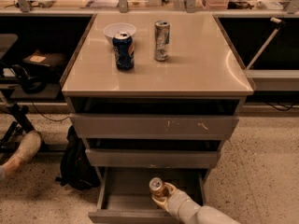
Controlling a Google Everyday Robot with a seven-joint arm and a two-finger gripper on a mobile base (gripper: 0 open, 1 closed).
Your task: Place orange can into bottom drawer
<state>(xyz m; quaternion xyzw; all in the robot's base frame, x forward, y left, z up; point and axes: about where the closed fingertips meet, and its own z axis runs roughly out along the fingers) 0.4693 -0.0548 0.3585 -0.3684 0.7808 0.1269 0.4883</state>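
Note:
The orange can (157,187) has a silver top and is held tilted inside the open bottom drawer (122,200), right of the drawer's middle. My gripper (161,195) reaches in from the lower right on a pale arm and is shut on the can's lower body. The drawer is pulled out below the two shallower grey drawers. I cannot tell whether the can touches the drawer floor.
On the cabinet top stand a dark blue can (124,50), a slim silver can (161,40) and a white bowl (119,30). A black backpack (74,164) lies left of the cabinet. A person's shoe (25,148) is at the far left.

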